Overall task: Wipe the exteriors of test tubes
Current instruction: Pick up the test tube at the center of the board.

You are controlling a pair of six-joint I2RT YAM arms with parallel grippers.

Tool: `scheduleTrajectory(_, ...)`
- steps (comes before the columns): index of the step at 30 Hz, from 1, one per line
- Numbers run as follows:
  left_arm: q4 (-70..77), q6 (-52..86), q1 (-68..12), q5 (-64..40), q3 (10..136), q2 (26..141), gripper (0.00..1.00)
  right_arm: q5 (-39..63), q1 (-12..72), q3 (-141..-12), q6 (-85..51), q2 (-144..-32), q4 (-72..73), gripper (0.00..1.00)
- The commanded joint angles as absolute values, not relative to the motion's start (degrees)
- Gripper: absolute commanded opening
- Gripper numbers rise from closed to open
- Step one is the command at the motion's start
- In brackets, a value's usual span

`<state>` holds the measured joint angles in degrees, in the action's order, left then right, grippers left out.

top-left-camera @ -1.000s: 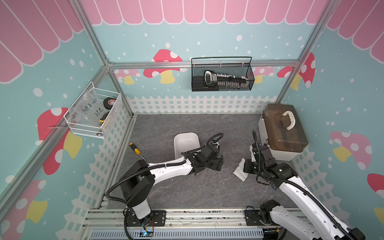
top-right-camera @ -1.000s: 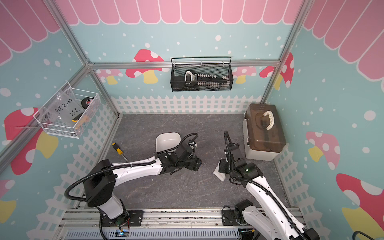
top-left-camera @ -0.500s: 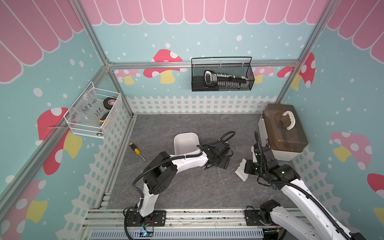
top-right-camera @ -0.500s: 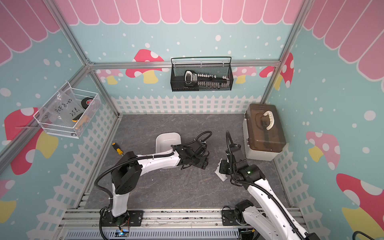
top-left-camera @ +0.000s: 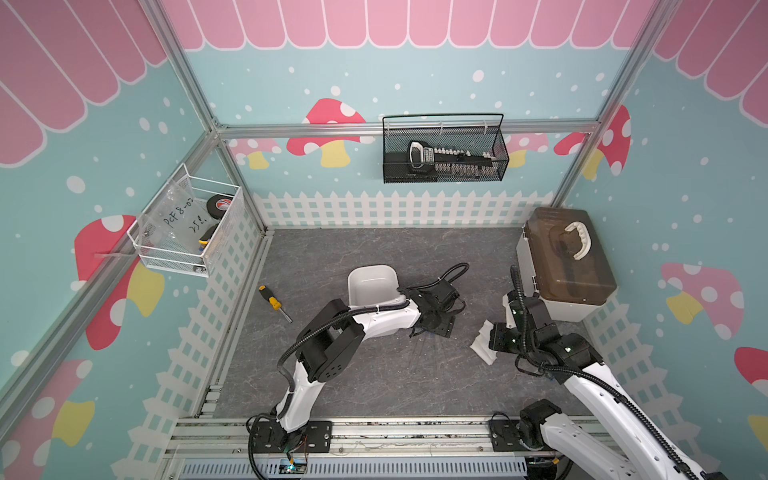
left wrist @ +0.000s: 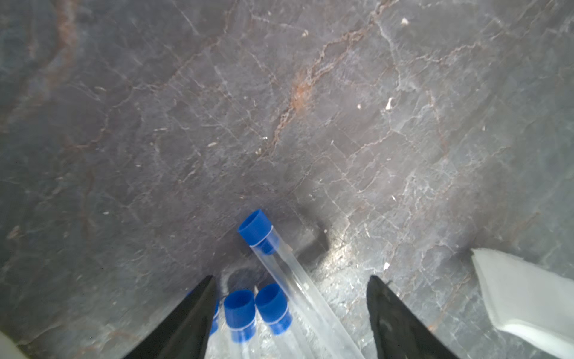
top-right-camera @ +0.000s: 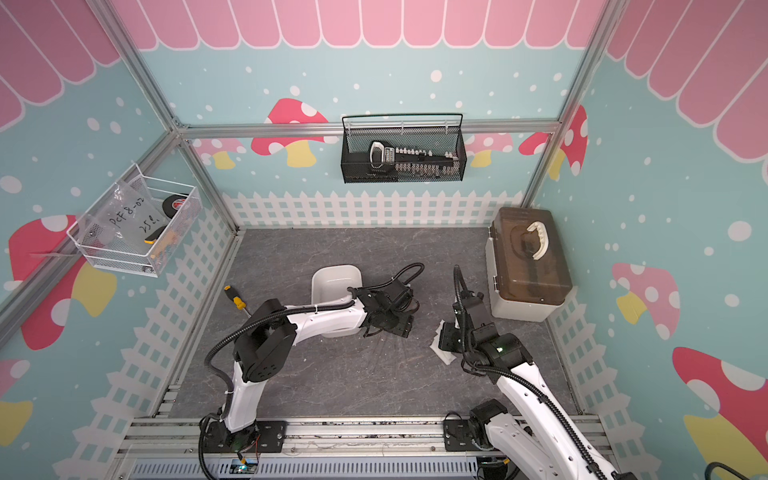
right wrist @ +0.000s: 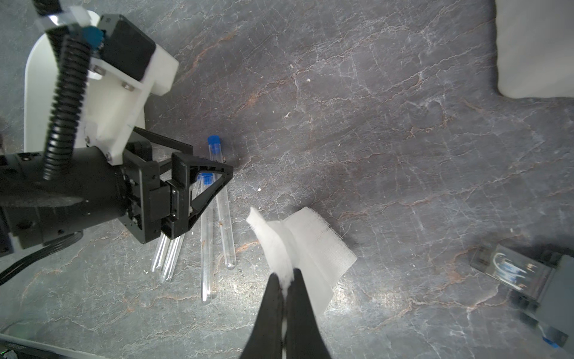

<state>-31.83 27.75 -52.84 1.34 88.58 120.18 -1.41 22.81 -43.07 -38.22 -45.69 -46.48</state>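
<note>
A: Enclosure: teal walls printed with pink mushrooms and a white picket fence. The floor is a grey stone-patterned mat. Any writing?

B: One legible item. A clear plastic bag sits in the white wire basket on the side wall. It is hand-marked "PCF8-02", with a second line I cannot read. The label on the tool in the black mesh basket is too small to read.

A: Largest item on the mat?

B: A storage box with a translucent brown lid and a white handle, against the right wall. Next is the white rounded plastic tray, glossy, mid-mat. A yellow-and-black-handled screwdriver lies well apart, near the left wall.

A: Grippers?

B: The left gripper has its black fingers spread apart, low over the capped tube ends, with nothing clamped. The right gripper has its fingers pinched together on a white woven gauze cloth. The free part of the cloth drapes onto the mat.

A: Task items?

B: Four thin clear test tubes, smooth and round-bottomed, lie flat on the mat between tray and cloth, roughly side by side. One sits further toward the back wall than the other three. The cloth is just beside the nearest tube, not touching. The small blue caps point toward the back wall and the round ends toward the front rail.
</note>
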Motion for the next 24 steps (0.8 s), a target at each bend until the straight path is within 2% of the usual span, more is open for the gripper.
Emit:
scheduleTrajectory(1,-31.52,28.30,-53.03,2.39,88.46,116.05,0.76,-1.07,22.50,-42.19,-39.37,-45.08,-47.55,0.00)
scheduleTrajectory(7,-31.49,30.07,-54.98,2.06,80.85,109.09,0.74,-0.97,22.50,-42.08,-39.11,-45.13,-47.54,0.00)
scheduleTrajectory(18,-29.80,31.14,-58.92,7.95,55.24,89.03,0.70,-0.02,22.50,-41.05,-38.67,-45.69,-46.35,0.00)
scheduleTrajectory(24,-29.36,31.20,-58.96,7.67,52.37,88.74,0.67,0.46,22.50,-40.35,-39.09,-45.35,-45.72,0.00)
